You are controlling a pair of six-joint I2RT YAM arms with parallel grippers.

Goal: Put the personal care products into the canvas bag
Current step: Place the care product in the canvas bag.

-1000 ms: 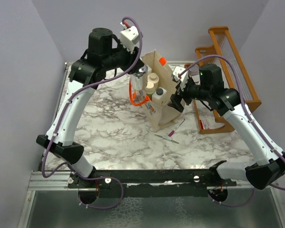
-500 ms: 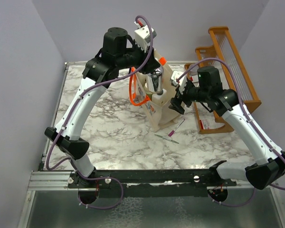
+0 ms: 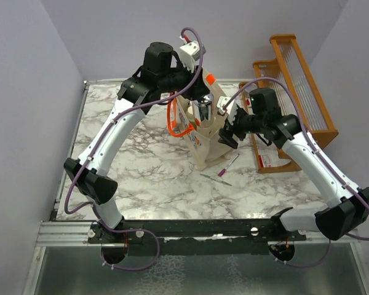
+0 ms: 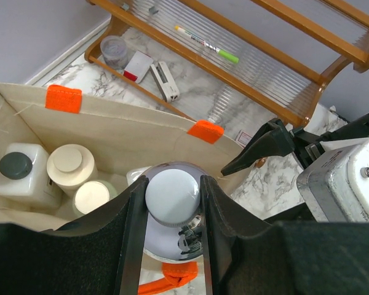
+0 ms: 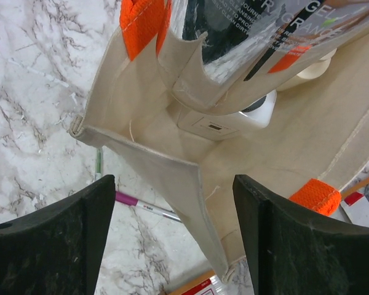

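Observation:
The canvas bag (image 3: pixel 204 152) stands upright mid-table with orange handles. My left gripper (image 3: pixel 201 106) is shut on the short clear bottle with the chrome cap (image 4: pixel 172 195) and holds it over the bag's opening. Inside the bag (image 4: pixel 129 132) stand a white bottle with a dark cap (image 4: pixel 21 172) and two cream-capped bottles (image 4: pixel 71 163) (image 4: pixel 91 196). My right gripper (image 3: pixel 226 131) is open, its jaws straddling the bag's right rim corner (image 5: pixel 172 178) without closing on it. In the right wrist view the held bottle (image 5: pixel 264 31) hangs above a white bottle (image 5: pixel 224 120).
An orange wooden slatted rack (image 3: pixel 301 80) stands at the right, close behind the bag, with a small cup (image 4: pixel 114 49) and cards under it. A pink pen (image 3: pixel 228 165) and a green pen (image 3: pixel 216 179) lie on the marble in front of the bag.
My left arm has carried the chrome-capped bottle to the right, from beside the bag's left edge to over its opening. My right gripper has stayed at the bag's right rim.

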